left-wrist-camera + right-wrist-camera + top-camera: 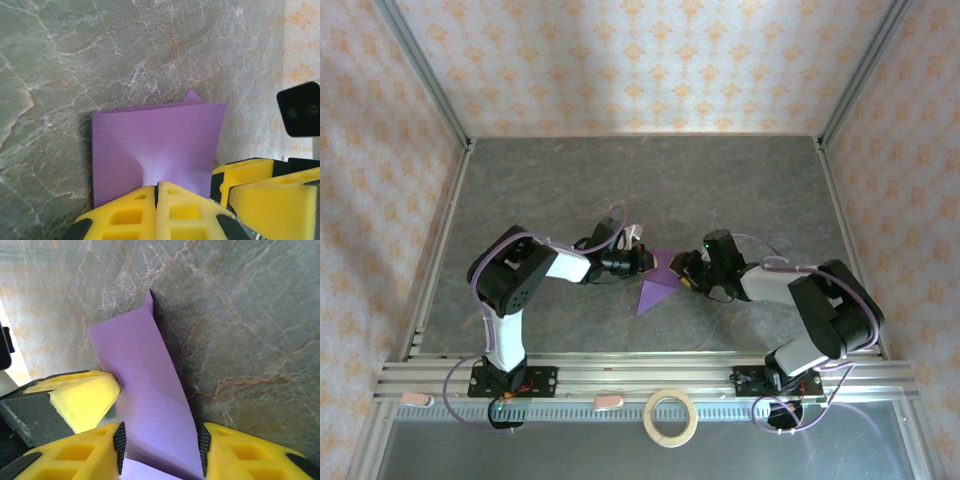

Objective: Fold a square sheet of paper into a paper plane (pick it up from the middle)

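Observation:
The purple sheet of paper (658,283) is folded and held a little above the middle of the table, its point hanging toward the near edge. My left gripper (648,262) is shut on its edge; in the left wrist view the yellow fingertips (157,186) pinch the paper (160,140), which spreads out flat beyond them. My right gripper (686,270) comes in from the right. In the right wrist view its jaws (161,440) stand apart on either side of a bowed strip of the paper (150,385), with the left gripper's finger (80,395) just beside it.
A tan tape ring (671,417) lies on the near rail between the arm bases. Metal frame posts and patterned walls close in the grey stone-look table (640,190) on three sides. The two grippers are almost touching.

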